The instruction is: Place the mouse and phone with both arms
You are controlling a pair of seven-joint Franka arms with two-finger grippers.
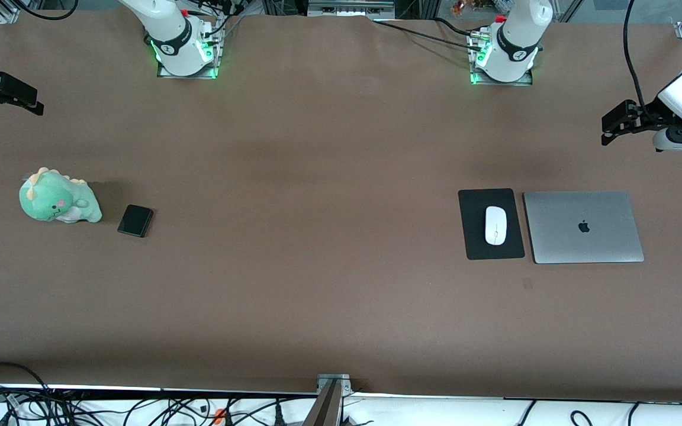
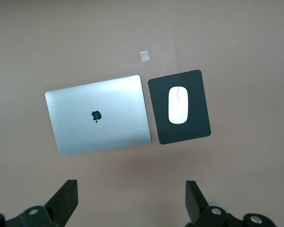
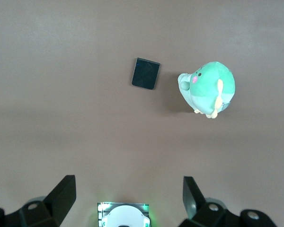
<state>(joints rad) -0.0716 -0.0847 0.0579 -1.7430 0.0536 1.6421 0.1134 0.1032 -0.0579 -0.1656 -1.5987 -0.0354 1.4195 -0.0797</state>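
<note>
the mouse [image 1: 495, 225] lies on a black mouse pad [image 1: 472, 236] just beside a closed laptop [image 1: 582, 227], toward the left arm's end of the table. the left gripper [image 2: 131, 198] hangs spread and empty, well apart from it. the phone [image 1: 135, 220] lies near a green plush dinosaur [image 1: 58, 196] toward the right arm's end; the right gripper [image 3: 128, 196] hangs spread wide, holding nothing, well clear of it.

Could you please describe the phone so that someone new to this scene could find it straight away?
Look toward the right arm's end of the table, where a green plush dinosaur sits. The phone lies flat beside it, toward the table's middle. It is small, black and nearly square, far smaller than the black mouse pad.
</note>
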